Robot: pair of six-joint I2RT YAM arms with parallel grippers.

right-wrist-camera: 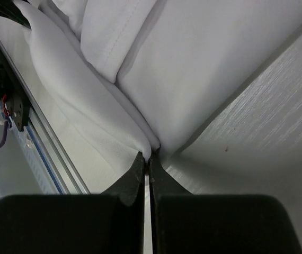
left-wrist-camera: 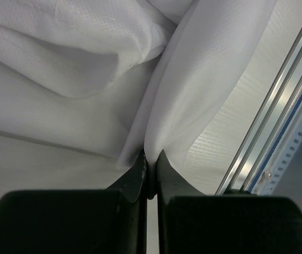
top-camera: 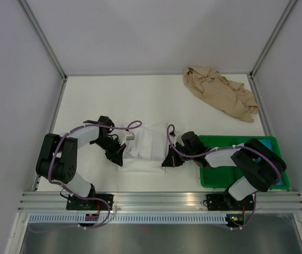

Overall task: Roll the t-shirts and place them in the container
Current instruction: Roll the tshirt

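The left pincer (left-wrist-camera: 151, 163) and right pincer (right-wrist-camera: 150, 159) are each clamping a near corner of the white t-shirt (top-camera: 143, 144), which is lying between them, probably so it rolls evenly. The tan t-shirt (top-camera: 220, 98) is waiting well beyond the right pincer.

green tray (top-camera: 217, 177): bright green, with a blue patch at its right edge.
white t-shirt (top-camera: 142, 147): plain white, no print, left of the green tray.
tan t-shirt (top-camera: 221, 94): plain tan-beige, beyond the green tray.
table (top-camera: 140, 100): off-white, faintly grained.
left arm (top-camera: 66, 159), right arm (top-camera: 251, 169): black and white links.
cables (top-camera: 132, 126): purple.
left gripper (left-wrist-camera: 151, 168), right gripper (right-wrist-camera: 150, 161): black.
rail (top-camera: 161, 201): silver, nearer than the green tray.
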